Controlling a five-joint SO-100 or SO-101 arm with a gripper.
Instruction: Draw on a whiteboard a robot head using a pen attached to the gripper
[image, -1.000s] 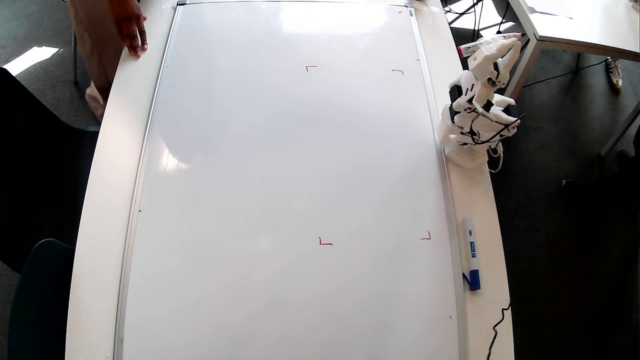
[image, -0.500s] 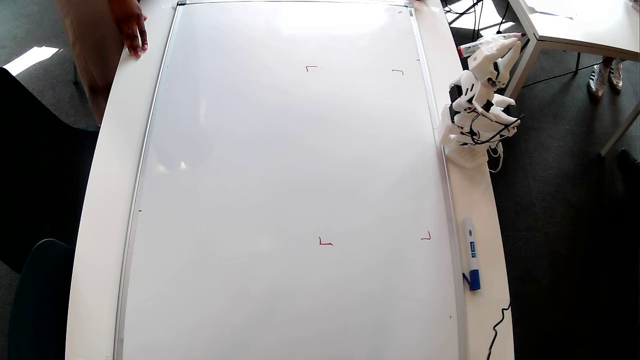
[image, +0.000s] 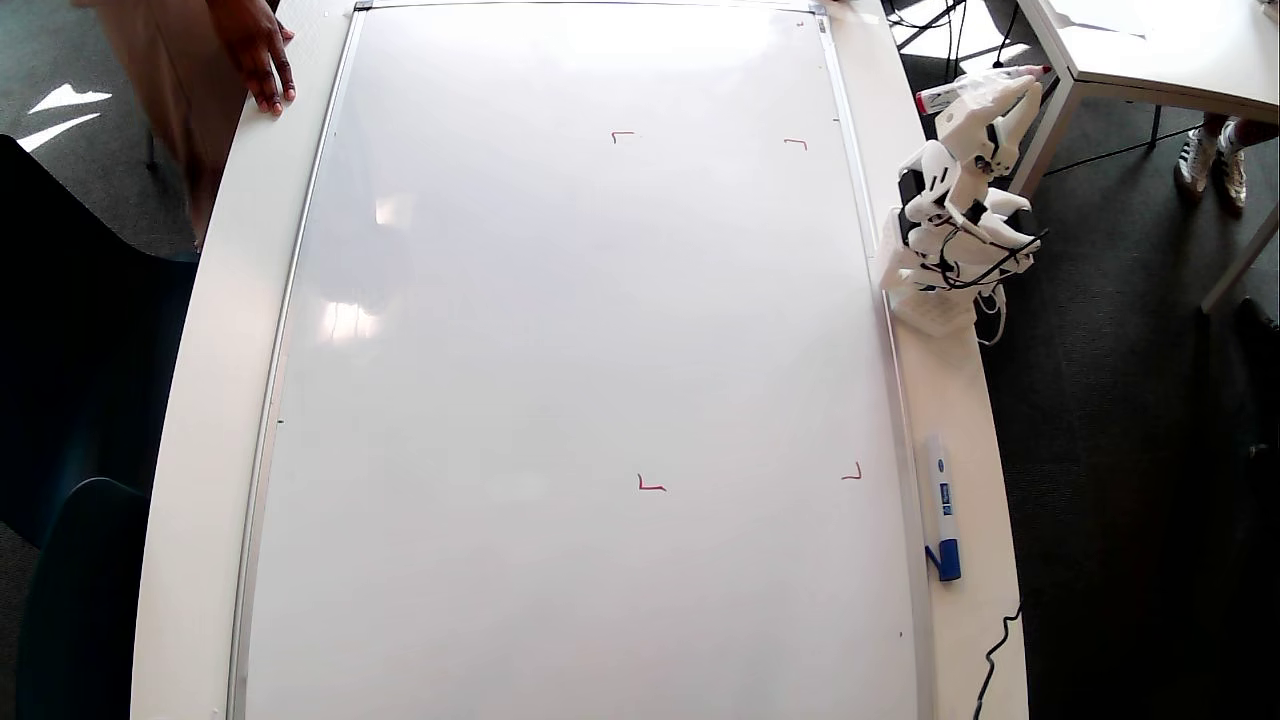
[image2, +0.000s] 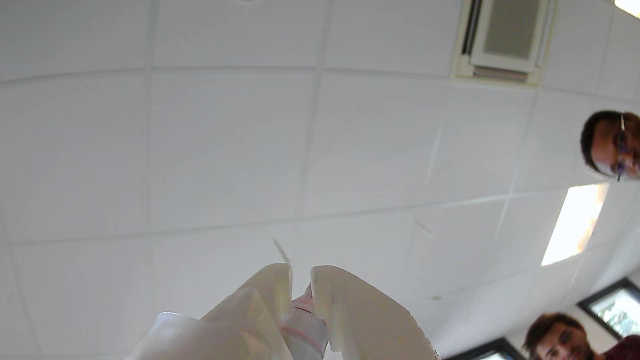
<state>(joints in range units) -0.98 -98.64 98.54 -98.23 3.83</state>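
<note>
In the overhead view the large glossy white whiteboard (image: 580, 380) with its thin silver frame lies flat on the white table (image: 200, 420), bare except for four small red corner marks (image: 651, 485). The white plastic gripper (image: 1015, 85) of the folded white arm sits off the board's right edge, above the dark floor. The white-barrelled pen (image: 950, 97) with a red end lies across it, well apart from the board. In the wrist view the two pale fingers (image2: 350, 305) point at the ceiling, pinching the pen's barrel (image2: 302, 325) between them. A white marker with a blue cap (image: 941, 510) lies on the table just beside the frame.
</note>
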